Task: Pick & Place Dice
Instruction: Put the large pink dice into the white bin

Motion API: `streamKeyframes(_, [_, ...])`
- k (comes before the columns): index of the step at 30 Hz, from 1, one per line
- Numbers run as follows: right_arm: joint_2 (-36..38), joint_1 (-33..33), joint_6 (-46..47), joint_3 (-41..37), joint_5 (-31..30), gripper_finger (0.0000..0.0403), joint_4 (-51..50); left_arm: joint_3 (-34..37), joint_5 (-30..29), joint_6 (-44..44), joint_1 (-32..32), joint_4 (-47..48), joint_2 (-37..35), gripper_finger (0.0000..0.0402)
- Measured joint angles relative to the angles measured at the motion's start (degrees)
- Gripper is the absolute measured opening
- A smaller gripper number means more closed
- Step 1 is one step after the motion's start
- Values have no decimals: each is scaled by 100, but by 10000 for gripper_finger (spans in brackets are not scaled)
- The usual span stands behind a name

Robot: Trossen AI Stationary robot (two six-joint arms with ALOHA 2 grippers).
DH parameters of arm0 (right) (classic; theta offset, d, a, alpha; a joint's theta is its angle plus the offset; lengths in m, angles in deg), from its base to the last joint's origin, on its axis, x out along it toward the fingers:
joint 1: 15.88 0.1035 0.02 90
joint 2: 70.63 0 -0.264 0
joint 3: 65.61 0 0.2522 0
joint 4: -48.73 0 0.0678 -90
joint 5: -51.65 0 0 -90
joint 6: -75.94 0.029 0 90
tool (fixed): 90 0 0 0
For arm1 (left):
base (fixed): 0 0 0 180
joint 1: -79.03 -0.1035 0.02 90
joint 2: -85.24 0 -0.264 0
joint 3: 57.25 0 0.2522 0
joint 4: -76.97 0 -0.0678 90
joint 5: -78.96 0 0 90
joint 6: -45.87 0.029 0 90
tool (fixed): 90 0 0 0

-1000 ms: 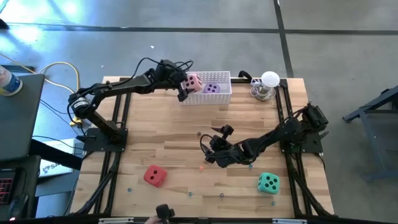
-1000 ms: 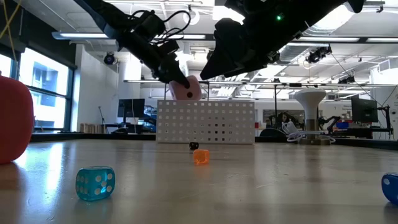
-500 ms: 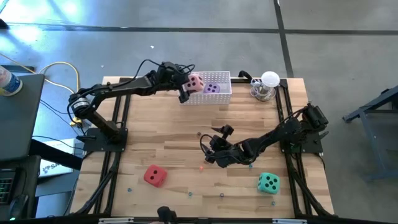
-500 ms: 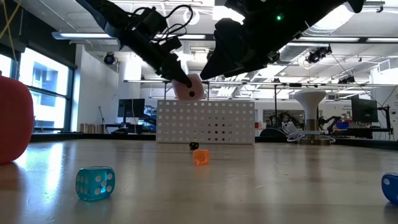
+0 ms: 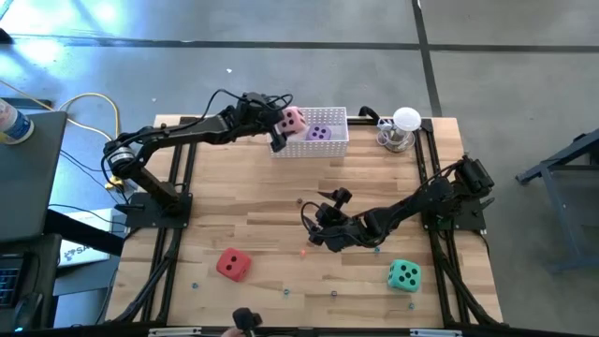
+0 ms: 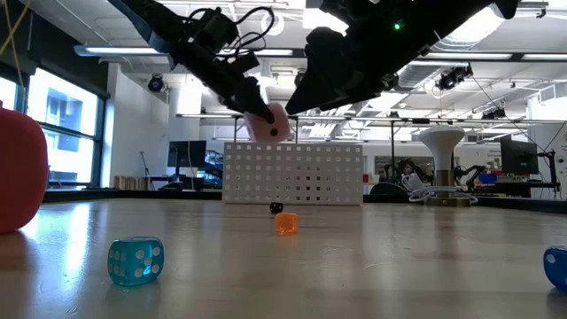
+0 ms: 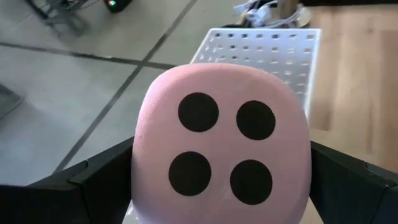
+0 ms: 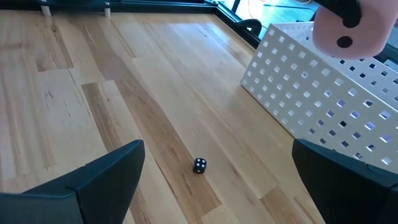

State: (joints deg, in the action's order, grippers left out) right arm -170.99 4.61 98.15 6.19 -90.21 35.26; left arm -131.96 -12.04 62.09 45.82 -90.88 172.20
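Pick-and-place of dice, moment of delivery. The left gripper [image 5: 280, 129] grasps the pink die [image 7: 222, 144] between its two fingers [image 7: 93, 186], one on each of two opposite flat faces, and holds it in the air over the left end of the white basket [image 5: 332, 145], which stands at the far edge of the worktop [image 5: 262, 211]. The four-pip face, with dark pips, is turned toward the wrist camera. In the low view the pink die [image 6: 267, 123] hangs just above the basket's rim, clear of it. The purple die [image 5: 319, 132] already lies inside the basket. The red die [image 5: 233, 264] rests near the front-left corner of the worktop and the green die [image 5: 404, 275] near the front-right corner, both untouched. The right gripper [image 5: 314, 227] waits over the middle of the worktop with its fingers spread wide and nothing between them.

Handling, as judged: rounded edges and a matte surface suggest a light, soft foam body that yields under the fingers. It should not be fragile, and a short drop into the basket ought to do no harm. The jaws stand nearly at full width on it, so the margin is small. The best hold is across two opposite flat faces, at mid-height, square to the die; a hold on corners or edges would probably let it roll out.
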Motion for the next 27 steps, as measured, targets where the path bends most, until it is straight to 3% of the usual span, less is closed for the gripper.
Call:
streamKeyframes(5, [2,0,0,0,0,400,-1,0,-609,-156,57,-2,0,386])
streamKeyframes(27, [2,-2,0,0,1,400,-12,-4,-815,58,311,-44,444,386])
